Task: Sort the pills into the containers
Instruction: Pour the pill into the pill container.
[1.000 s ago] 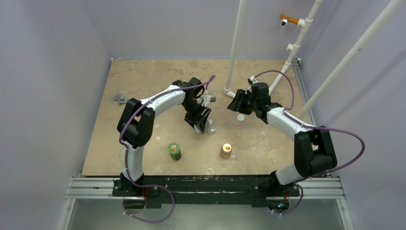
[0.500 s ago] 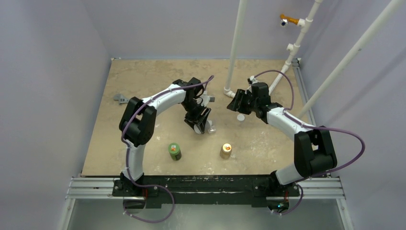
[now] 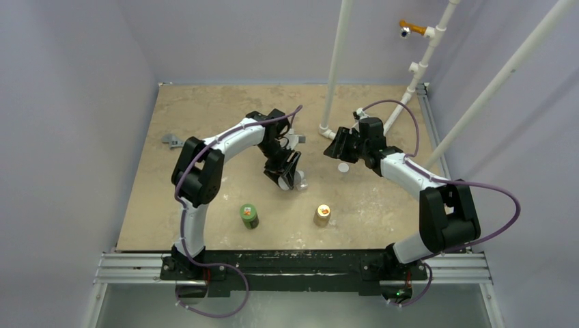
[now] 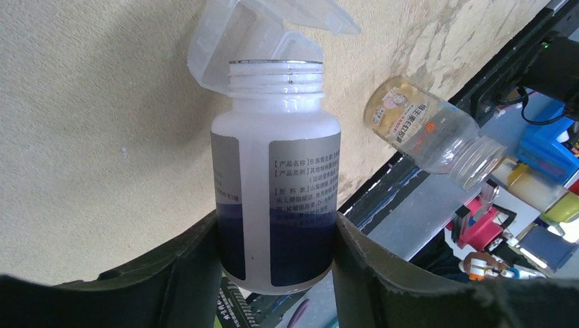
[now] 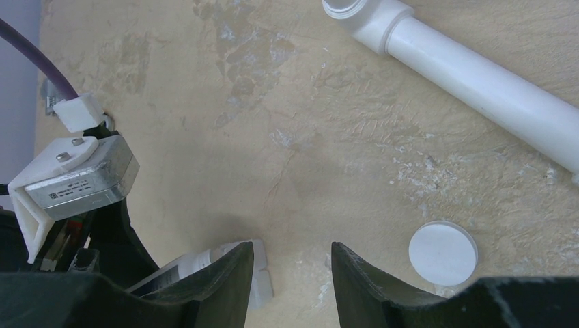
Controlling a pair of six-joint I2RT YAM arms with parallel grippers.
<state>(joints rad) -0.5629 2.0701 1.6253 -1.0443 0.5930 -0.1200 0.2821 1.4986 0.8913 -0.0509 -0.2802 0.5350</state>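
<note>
One green bottle [image 3: 248, 216]: stands left of the clear case [image 4: 254, 42], on the side toward the arm bases, with nothing touching it.
Left gripper [image 4: 273, 247]: clamped on a white labelled bottle [image 4: 276, 171] with its cap off, tipped so the mouth sits right at the clear case's raised lid.
Clear case: lid flipped open, right at the bottle's mouth.
Pills: none can be made out, inside the clear case or around it.
Tan-orange bottle [image 3: 321, 215]: right of the clear case, toward the bases, standing apart.
Right gripper [image 5: 292, 258]: jaws apart over bare table, holding nothing, right of the clear case.
White cap [image 5: 442, 252]: lies flat, farther right of the clear case.
Progress: pouring looks underway; I judge the sorting itself mostly ahead.
</note>
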